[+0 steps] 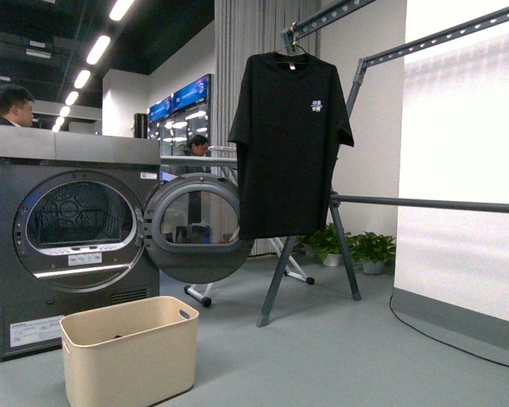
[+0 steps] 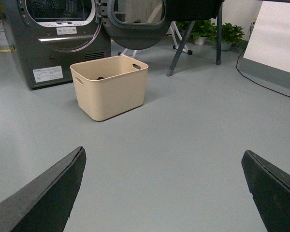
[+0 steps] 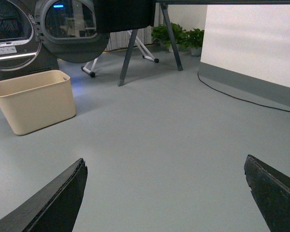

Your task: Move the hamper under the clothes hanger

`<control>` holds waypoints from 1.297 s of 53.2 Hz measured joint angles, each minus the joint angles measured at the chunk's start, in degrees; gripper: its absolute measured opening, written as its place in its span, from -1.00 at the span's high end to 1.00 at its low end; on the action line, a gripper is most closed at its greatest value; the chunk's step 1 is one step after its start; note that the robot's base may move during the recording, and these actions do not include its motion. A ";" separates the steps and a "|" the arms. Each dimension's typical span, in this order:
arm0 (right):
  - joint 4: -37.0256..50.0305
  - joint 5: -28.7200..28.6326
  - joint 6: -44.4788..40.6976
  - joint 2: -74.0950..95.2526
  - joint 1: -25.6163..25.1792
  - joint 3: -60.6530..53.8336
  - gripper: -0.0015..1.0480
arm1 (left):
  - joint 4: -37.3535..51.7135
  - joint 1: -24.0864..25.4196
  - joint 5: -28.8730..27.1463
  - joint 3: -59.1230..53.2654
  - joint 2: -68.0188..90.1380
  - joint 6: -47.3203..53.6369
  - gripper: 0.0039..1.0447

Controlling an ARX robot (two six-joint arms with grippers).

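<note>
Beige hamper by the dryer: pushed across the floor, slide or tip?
Probably slides: the hamper sits wide and flat on the smooth floor. Likely light, since it looks nearly empty. Its plastic walls may flex, and pushing high could tip it.

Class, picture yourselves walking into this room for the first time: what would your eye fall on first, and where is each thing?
A black T-shirt hangs from the tall grey clothes rack right of centre, dark against the pale wall. Left of it stands a grey dryer with its round door swung open. On the floor in front of the dryer sits a cream hamper, apart from the rack's legs.
</note>
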 joint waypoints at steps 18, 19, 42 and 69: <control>0.00 0.00 0.00 0.00 0.00 0.00 -0.85 | 0.00 0.00 0.00 0.00 0.00 0.02 -0.88; 0.00 0.00 0.00 0.00 0.00 0.00 -0.85 | 0.00 0.00 0.00 0.00 0.00 0.02 -0.88; 0.00 0.00 0.00 0.00 0.00 0.00 -0.85 | 0.00 0.00 0.00 0.00 0.00 0.00 -0.88; -0.09 -0.07 0.00 0.00 0.00 0.00 -0.85 | -0.04 0.00 -0.02 0.00 0.07 0.02 -0.88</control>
